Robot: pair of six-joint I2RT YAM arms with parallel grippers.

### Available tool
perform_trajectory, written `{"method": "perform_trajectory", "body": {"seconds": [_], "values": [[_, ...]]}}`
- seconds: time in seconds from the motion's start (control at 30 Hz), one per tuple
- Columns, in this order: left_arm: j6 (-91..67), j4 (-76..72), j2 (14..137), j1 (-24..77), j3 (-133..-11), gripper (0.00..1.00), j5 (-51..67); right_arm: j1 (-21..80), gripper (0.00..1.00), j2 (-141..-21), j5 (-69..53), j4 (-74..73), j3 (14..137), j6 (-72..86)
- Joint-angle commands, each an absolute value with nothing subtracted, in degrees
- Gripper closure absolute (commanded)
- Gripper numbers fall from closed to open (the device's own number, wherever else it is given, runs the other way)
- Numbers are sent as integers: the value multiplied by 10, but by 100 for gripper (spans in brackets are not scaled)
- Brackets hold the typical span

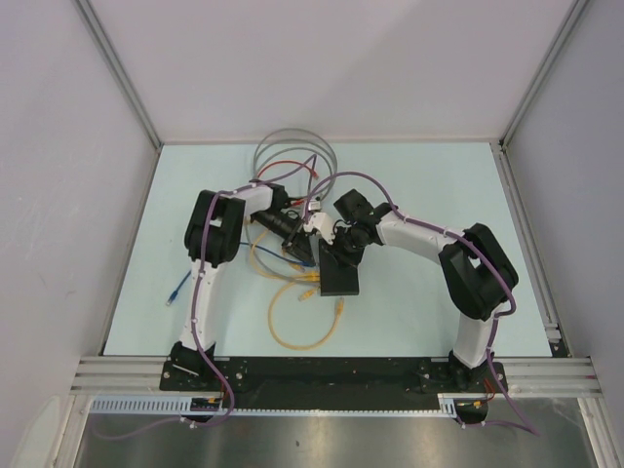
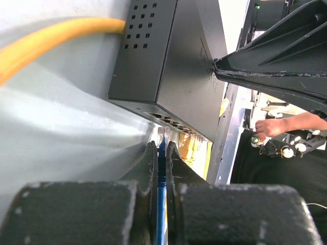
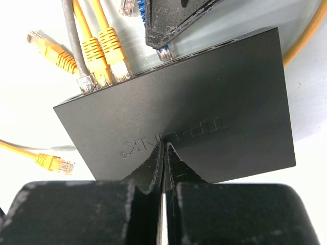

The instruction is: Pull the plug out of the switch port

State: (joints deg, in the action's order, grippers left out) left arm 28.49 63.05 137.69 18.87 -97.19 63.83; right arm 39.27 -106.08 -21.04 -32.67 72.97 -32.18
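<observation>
The switch [image 3: 204, 117], a flat matte-black box with embossed lettering, lies mid-frame. A clear, blue-cabled plug [image 3: 164, 52] meets its socket edge at the top.

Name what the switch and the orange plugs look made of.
Switch: probably painted sheet metal, matte black; punched square vents, sharp folded edges, embossed logo. Plugs: clear hard plastic tips, orange boots that look like soft moulded rubber or PVC.
</observation>
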Motion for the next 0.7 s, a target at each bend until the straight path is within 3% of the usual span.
{"method": "perform_trajectory", "body": {"seconds": [0.0,0.27,0.5,0.53,0.57,0.67], "values": [[309,605,1366,186,-949,100,616,402,100,-1092,-181,-359,692,-334],[195,465,1285,174,-984,98,529,401,100,-1090,-176,-350,687,-336],[122,363,1282,166,-1125,93,428,401,100,-1085,-168,-353,688,-338],[113,360,1282,165,-1132,89,416,402,100,-1084,-169,-353,688,-337],[112,359,1280,165,-1136,73,400,400,100,-1084,-170,-352,688,-336],[117,390,1272,161,-1132,54,425,397,100,-1080,-164,-340,689,-332]]}}
